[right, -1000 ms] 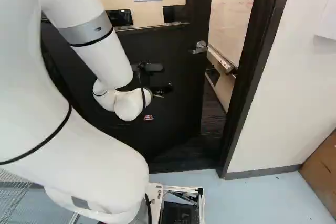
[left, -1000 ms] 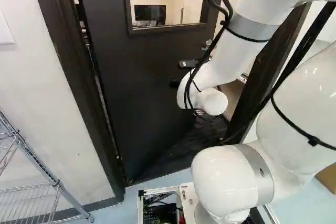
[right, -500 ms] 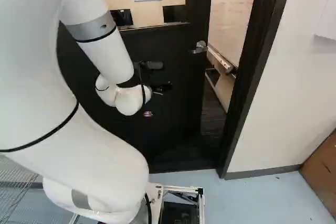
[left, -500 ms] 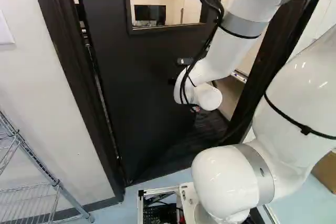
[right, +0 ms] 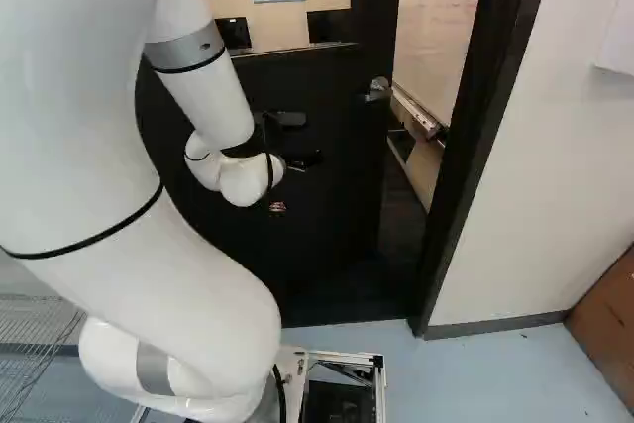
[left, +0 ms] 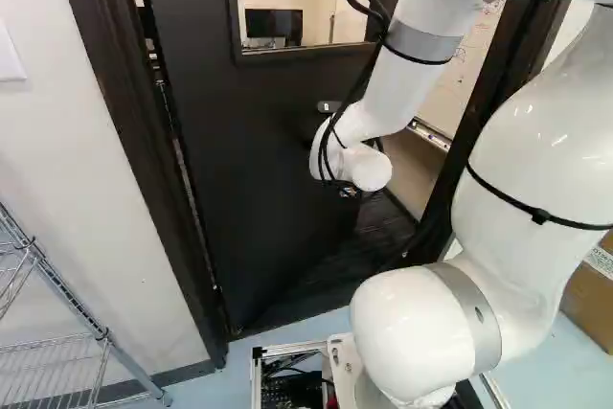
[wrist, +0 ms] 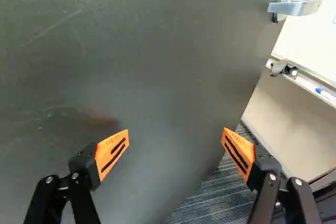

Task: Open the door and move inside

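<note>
The black gripper (right: 303,160) is mostly hidden behind the white wrist in the right base view, in front of the dark door (right: 337,215). The door stands partly open, with a gap on its handle side. Its silver lever handle (right: 378,89) is beyond the gripper, toward the gap. In the wrist view the gripper (wrist: 176,142) has its orange-padded fingers wide apart with nothing gripped. The door face (wrist: 152,72) fills most of the space ahead; the handle (wrist: 294,6) lies off to one side. Contact with the door cannot be told.
The dark door frame (right: 480,146) borders the gap. Through it show a whiteboard (right: 436,22), its marker tray (right: 416,114) and dark flooring. A wire rack (left: 72,304) stands by the wall at the left of the left base view; a cardboard box (left: 592,299) is at its right.
My arm has shifted against its lowest joint: the wrist has moved up and leftward in the left base view, and slightly up in the right one. The door and base show no visible movement.
</note>
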Controlling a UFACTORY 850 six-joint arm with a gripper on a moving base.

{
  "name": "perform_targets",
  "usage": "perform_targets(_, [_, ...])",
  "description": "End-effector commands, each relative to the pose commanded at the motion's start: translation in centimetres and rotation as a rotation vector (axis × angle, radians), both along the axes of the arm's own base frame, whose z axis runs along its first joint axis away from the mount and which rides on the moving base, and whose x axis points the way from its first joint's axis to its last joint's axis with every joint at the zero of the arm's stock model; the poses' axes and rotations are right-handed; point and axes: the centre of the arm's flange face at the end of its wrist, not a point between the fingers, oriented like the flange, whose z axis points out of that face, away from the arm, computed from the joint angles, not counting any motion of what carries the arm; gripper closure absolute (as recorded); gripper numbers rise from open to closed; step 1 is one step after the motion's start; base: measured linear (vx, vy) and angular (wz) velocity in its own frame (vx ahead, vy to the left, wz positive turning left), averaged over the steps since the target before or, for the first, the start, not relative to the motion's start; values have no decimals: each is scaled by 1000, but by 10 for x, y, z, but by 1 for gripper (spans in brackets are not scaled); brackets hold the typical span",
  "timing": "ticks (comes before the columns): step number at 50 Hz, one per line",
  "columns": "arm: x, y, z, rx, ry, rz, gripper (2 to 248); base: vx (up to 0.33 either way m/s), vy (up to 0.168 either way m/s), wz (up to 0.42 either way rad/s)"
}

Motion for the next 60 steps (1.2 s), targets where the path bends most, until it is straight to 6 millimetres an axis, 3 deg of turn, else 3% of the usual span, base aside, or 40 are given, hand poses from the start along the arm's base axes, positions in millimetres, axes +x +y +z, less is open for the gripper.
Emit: perform_targets(60, [46, 36, -1, 29, -5, 15, 3, 0, 0, 0])
